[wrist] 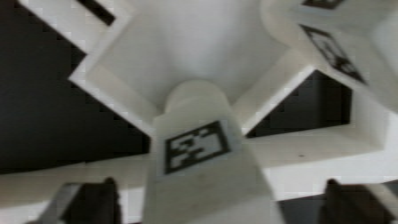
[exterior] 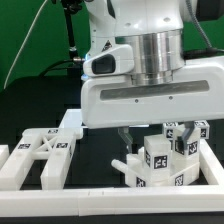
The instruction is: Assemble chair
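Inside the border rails, released hand astride one tagged chair piece, cross-braced slab well apart.

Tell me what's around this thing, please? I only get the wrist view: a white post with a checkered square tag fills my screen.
Observer: In the exterior view, a cluster of tagged white blocks stands at that view's right.
Operator: Is anything else lying about?
Observer: Yes, a flat white cross-braced panel lies at the exterior view's left, apart from the cluster.
Operator: And nearest the camera?
Observer: A plain white rail runs along the front of the table.
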Available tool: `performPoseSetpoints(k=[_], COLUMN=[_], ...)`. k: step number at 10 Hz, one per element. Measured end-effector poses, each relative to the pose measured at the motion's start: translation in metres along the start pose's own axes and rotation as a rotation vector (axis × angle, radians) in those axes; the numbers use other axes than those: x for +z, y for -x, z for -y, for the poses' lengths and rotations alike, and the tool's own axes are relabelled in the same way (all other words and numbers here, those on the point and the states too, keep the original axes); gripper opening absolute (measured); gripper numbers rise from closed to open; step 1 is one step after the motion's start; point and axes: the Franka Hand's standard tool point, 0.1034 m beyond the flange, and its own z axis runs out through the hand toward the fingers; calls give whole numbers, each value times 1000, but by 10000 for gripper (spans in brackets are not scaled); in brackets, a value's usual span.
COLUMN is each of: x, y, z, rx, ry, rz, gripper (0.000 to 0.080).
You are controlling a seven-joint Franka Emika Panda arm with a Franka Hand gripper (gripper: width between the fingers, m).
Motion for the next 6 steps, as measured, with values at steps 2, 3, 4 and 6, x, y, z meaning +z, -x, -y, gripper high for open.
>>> performPoseSetpoints(k=[2,3,4,6], x=[0,0,0,-2], y=[0,0,0,-4], z=[0,0,-1,-9], rx=[18,105,200,538], ry=[-1,-1,0,7], rz=[0,0,0,-7], gripper=[284,285,285,285])
